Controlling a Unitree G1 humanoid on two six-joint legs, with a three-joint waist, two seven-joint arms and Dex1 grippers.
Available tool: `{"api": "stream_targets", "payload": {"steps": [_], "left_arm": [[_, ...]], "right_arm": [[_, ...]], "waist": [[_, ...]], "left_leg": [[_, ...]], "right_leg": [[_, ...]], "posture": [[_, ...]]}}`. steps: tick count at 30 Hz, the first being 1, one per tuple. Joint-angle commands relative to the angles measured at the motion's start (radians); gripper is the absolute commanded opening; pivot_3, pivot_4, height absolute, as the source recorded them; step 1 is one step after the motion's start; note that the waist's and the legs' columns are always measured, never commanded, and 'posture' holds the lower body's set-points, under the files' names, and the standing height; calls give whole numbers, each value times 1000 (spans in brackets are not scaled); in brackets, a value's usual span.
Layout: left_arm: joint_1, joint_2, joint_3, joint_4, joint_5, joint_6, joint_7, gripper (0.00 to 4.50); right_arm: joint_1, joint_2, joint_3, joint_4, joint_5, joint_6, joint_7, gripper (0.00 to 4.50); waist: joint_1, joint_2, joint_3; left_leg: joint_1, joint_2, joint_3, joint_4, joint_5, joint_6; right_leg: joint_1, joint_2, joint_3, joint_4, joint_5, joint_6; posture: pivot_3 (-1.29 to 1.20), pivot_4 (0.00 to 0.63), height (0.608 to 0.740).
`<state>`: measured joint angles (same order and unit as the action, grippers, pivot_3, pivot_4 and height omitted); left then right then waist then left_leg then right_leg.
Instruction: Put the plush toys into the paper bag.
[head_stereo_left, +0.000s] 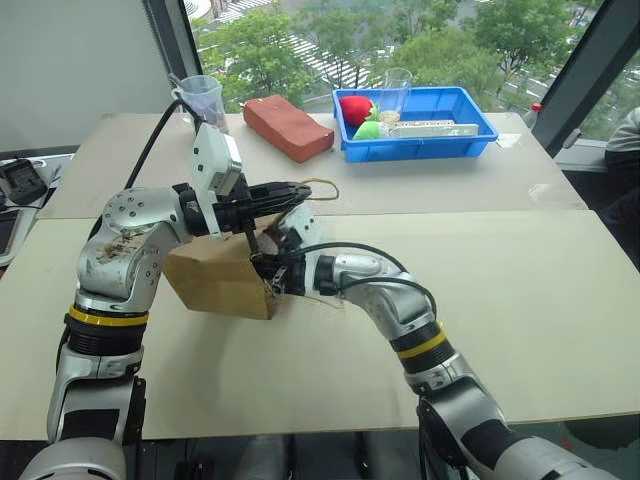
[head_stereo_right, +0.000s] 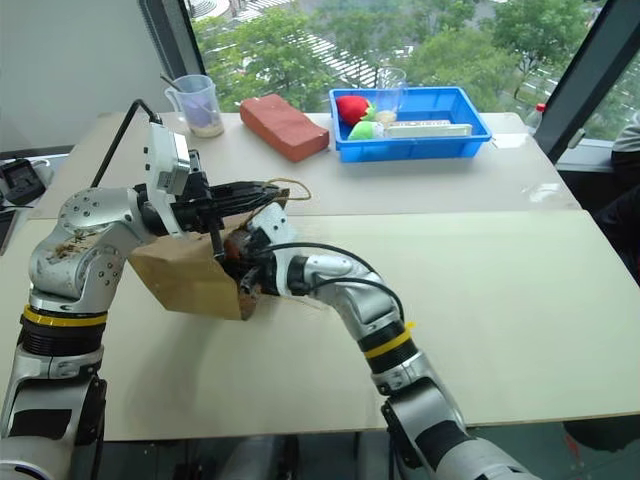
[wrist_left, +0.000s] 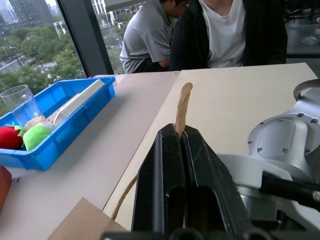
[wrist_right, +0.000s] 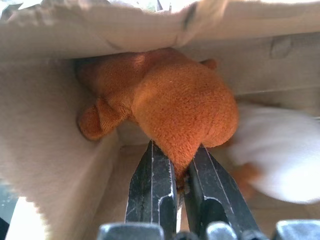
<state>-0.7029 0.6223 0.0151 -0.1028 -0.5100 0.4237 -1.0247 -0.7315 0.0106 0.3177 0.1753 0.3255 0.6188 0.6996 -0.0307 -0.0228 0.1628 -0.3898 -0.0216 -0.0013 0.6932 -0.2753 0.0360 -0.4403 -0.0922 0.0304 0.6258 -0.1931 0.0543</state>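
Two plush toys (wrist_right: 175, 105) inside paper bag (head_stereo_left: 215, 275), bare table (head_stereo_left: 520, 290) alongside

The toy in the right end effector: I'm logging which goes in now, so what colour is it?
Reddish-brown toy, clearest in the right wrist view.

Two pale beige desks (head_stereo_left: 520, 300) stand pushed together beneath large windows (head_stereo_left: 440, 40) with dark frames. Daylight falls in from green treetops outside. A grey wall (head_stereo_left: 70, 60) stands at the left.
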Motion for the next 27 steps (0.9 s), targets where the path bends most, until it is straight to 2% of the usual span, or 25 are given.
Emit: {"api": "stream_targets", "payload": {"steps": [1,2,12,17,23,27], "left_arm": [[0,11,22,-35,-5,2,11,0],[2,14,23,-35,-4,2,11,0],[11,17,22,-34,0,-6,18,0],[7,17,21,-29,1,-8,17,0],[8,18,22,-29,0,-8,17,0],[18,20,23,-36,-2,-6,16,0]], "right_arm": [[6,-14,26,11,-49,-85,23,445],[8,-19,30,16,-58,-98,29,893],[18,-148,-26,-58,-52,-102,109,4298],[37,-243,-90,-116,-40,-89,124,4407],[101,-413,-156,-215,-11,-51,197,4407],[182,-545,-120,-282,-38,-79,279,4407]], "waist": [[-1,0,0],[-2,0,0],[-9,0,0],[-4,0,0],[-2,0,0],[4,0,0]], "left_leg": [[0,0,0,0,0,0],[0,0,0,0,0,0],[0,0,0,0,0,0],[0,1,0,0,0,0],[0,1,0,0,0,1],[-1,1,0,0,-1,1]], "right_leg": [[0,0,0,0,0,0],[0,0,0,0,0,0],[0,0,0,0,0,0],[0,0,0,0,0,0],[1,0,0,-1,0,0],[1,0,0,-2,0,0]], "posture": [[0,150,740],[0,150,740],[0,150,740],[0,150,740],[0,150,740],[0,150,740]]}}
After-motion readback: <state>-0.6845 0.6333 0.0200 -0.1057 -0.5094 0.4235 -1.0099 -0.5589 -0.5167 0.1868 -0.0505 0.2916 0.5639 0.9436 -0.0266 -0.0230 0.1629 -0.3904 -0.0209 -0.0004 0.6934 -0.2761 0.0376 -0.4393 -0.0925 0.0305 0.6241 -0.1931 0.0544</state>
